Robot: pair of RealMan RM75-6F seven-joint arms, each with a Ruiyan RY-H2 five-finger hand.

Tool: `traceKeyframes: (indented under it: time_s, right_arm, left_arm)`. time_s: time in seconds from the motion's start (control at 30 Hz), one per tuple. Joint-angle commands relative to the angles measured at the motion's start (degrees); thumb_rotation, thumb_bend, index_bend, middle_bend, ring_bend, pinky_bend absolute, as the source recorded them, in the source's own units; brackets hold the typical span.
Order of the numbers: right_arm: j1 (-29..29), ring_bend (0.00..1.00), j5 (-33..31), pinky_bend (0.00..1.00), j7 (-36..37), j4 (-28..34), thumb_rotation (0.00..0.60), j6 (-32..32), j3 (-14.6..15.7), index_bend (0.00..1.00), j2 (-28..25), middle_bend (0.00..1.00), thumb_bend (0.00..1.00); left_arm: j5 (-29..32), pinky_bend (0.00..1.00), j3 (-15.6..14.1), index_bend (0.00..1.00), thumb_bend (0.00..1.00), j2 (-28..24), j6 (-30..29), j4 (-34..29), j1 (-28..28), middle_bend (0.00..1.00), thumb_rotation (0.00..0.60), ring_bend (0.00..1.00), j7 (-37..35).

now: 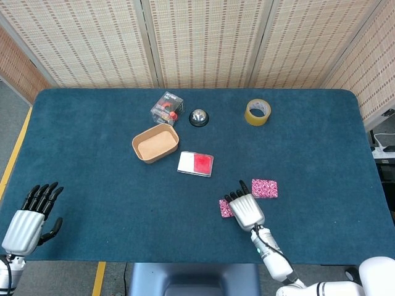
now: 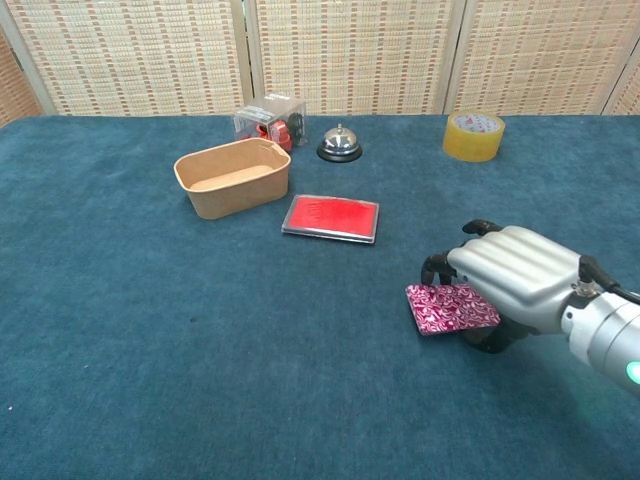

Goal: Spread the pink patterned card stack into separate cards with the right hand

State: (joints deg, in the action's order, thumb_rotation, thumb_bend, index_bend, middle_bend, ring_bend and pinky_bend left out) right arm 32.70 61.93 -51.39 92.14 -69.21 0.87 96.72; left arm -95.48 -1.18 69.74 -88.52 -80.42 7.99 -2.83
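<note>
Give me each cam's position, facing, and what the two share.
Head view: high up, looking steeply down at the whole table; shows left hand and right hand.
Chest view: low, looking across the table toward the screens; only the right hand shows.
Shared: right hand with pink cards, bowl, bell, tape.

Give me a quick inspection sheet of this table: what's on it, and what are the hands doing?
Surface: blue felt table.
Job's things: pink cards left apart on the felt; more pink cards in the right hand.
Clutter: brown tray, red pad, bell, tape roll, clear box.
Hands: right hand setting cards down; left hand idle at table edge.
Cables: nothing seen on table.
Surroundings: woven screens.
</note>
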Motion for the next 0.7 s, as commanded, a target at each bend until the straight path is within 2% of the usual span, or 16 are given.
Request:
traceKeyframes:
  time_s: [0.03, 0.1, 0.2, 0.33, 0.47, 0.57, 0.7]
  right_arm:
    - [0.3, 0.15, -1.7, 0.02, -1.1, 1.0, 0.6, 1.5, 0.0, 0.15, -1.0, 0.26, 0.29]
    - [0.5, 0.1, -2.6, 0.0, -1.8, 1.7, 0.6, 2.2, -0.1, 0.06, -1.7, 0.21, 0.29]
    - [0.7, 0.07, -3.8, 0.0, -2.8, 2.8, 0.6, 2.8, -0.1, 0.01, -2.7, 0.18, 0.29]
    - [0.8, 0.05, -4.4, 0.0, -3.1, 4.9, 0.6, 2.9, 0.0, 0.0, -4.6, 0.16, 0.29]
    - [-0.1, 0.05, -1.6, 0.0, -1.4, 6.8, 0.6, 0.7, 0.2, 0.0, -6.9, 0.16, 0.29]
    - [-0.7, 0.05, -0.7, 0.0, 0.2, 7.4, 0.6, -0.9, -0.6, 0.0, -8.8, 0.16, 0.29]
    - [-0.7, 0.05, -2.8, 0.0, 0.9, 6.2, 0.6, -0.8, -2.5, 0.0, -10.9, 0.16, 0.29]
  left_arm:
    - [-0.3, 0.01, -0.3, 0.0, 0.45, 0.0, 0.5, 0.1, 0.2, 0.0, 0.6, 0.0, 0.4]
    - [-0.3, 0.01, -0.3, 0.0, 0.45, 0.1, 0.6, 0.0, 0.2, 0.0, 0.6, 0.0, 0.7]
    - [-0.2, 0.01, -0.3, 0.0, 0.45, 0.0, 0.6, 0.0, 0.2, 0.0, 0.6, 0.0, 0.7]
    - [-0.4, 0.01, -0.4, 0.0, 0.46, -0.2, 0.5, 0.0, 0.3, 0.0, 0.6, 0.0, 0.3]
    - [-0.4, 0.01, -0.4, 0.0, 0.46, -0.2, 0.3, 0.0, 0.2, 0.0, 0.6, 0.0, 0.3]
    - [-0.3, 0.01, -0.3, 0.0, 0.46, -0.2, 0.3, 0.0, 0.1, 0.0, 0.6, 0.0, 0.3]
    - [-0.3, 0.01, -0.3, 0.0, 0.46, -0.1, 0.4, 0.0, 0.2, 0.0, 0.6, 0.0, 0.3]
